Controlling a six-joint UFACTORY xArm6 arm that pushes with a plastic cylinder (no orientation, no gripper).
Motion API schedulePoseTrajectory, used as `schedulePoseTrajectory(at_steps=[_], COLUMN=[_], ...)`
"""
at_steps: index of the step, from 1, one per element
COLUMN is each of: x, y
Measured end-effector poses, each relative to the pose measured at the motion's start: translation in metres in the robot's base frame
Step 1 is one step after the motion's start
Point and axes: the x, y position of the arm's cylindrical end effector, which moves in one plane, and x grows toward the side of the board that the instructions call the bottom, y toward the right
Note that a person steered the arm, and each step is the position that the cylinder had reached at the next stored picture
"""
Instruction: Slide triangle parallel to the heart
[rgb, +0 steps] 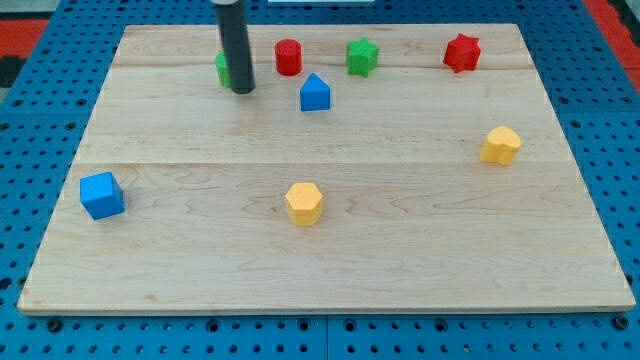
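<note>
The blue triangle-like block (315, 92) sits in the upper middle of the wooden board (330, 260). Two yellow blocks are in view: one at the right (501, 145), whose shape looks closest to a heart, and one at the lower middle (304, 203), which looks like a hexagon. My tip (243, 91) rests on the board to the left of the blue triangle, a short gap away. The rod hides part of a green block (221, 68) right behind it.
A red cylinder (288, 57), a green star (362, 56) and a red star (462, 52) stand in a row along the top edge. A blue cube (102, 195) sits near the left edge.
</note>
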Motion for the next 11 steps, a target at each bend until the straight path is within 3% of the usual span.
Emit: schedulePoseTrajectory(at_steps=[1,2,3,4,7,8,9,10,11], x=[-0.011,-0.029,-0.006,-0.005,-0.022,-0.016,0.010,0.071,0.086], y=[-0.029,-0.017,-0.024,0.020,0.005,0.074,0.140,0.140,0.157])
